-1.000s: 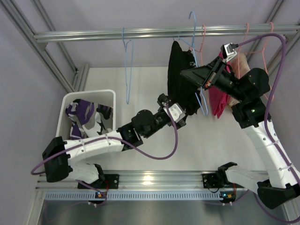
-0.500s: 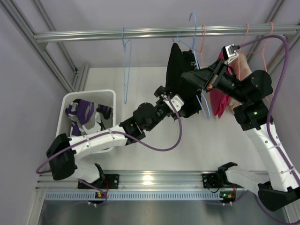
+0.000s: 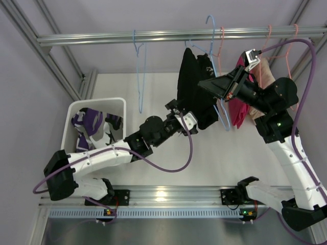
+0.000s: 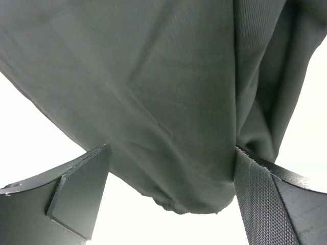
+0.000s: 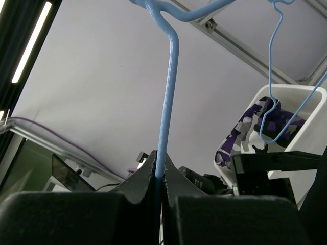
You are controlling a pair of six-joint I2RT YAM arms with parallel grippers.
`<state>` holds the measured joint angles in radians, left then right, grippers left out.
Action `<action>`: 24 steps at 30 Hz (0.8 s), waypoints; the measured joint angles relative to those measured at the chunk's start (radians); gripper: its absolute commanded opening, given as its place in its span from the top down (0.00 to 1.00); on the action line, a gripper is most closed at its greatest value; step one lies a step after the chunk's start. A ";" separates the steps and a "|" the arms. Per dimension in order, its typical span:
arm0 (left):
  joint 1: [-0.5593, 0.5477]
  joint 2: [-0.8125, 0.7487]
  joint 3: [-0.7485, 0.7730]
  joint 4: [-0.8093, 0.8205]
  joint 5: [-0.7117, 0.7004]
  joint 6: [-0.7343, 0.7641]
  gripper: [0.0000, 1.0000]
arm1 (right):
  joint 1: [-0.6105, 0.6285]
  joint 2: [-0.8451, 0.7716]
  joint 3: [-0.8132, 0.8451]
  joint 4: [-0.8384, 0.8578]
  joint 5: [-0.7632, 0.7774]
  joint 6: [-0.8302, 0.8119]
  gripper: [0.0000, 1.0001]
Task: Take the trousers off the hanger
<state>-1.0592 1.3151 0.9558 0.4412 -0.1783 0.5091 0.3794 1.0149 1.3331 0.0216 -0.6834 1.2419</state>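
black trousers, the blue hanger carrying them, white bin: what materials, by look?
Black trousers: soft matte fabric, fine weave, draping in folds. Blue hanger: thin smooth rod, slight sheen; plastic or coated wire, cannot tell which. White bin: likely plastic, smooth rounded rim.

You're in a robotics lab test cell. The signs:
- a silver aluminium extrusion crossbar [image 3: 102, 38] rigged as the clothes rail
- plain pale grey wall panels [image 3: 25, 117]
- a bare white tabletop [image 3: 153, 87]
- a slotted aluminium mounting rail [image 3: 168, 194] on the near edge
- loose purple cabling [image 3: 172, 170]
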 measured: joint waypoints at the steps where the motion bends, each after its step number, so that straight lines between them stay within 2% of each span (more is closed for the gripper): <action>1: 0.000 0.010 0.000 0.003 -0.007 0.008 0.01 | 0.000 0.000 0.000 0.000 0.000 0.000 1.00; 10: 0.000 0.097 -0.005 0.032 -0.027 0.058 0.01 | 0.000 0.000 0.000 0.000 -0.002 0.000 1.00; 16: 0.000 0.120 0.000 0.090 -0.034 0.040 0.01 | 0.000 0.000 0.000 0.000 -0.002 0.001 1.00; 23: 0.004 0.204 0.095 0.109 -0.109 0.017 0.01 | 0.000 -0.010 -0.012 -0.001 -0.002 0.001 1.00; 24: 0.006 0.204 0.098 0.113 -0.115 0.018 0.03 | 0.000 -0.014 -0.017 0.002 -0.001 0.000 1.00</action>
<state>-1.0534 1.5196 1.0534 0.5541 -0.2932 0.5266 0.3794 1.0012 1.3163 0.0235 -0.6846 1.2423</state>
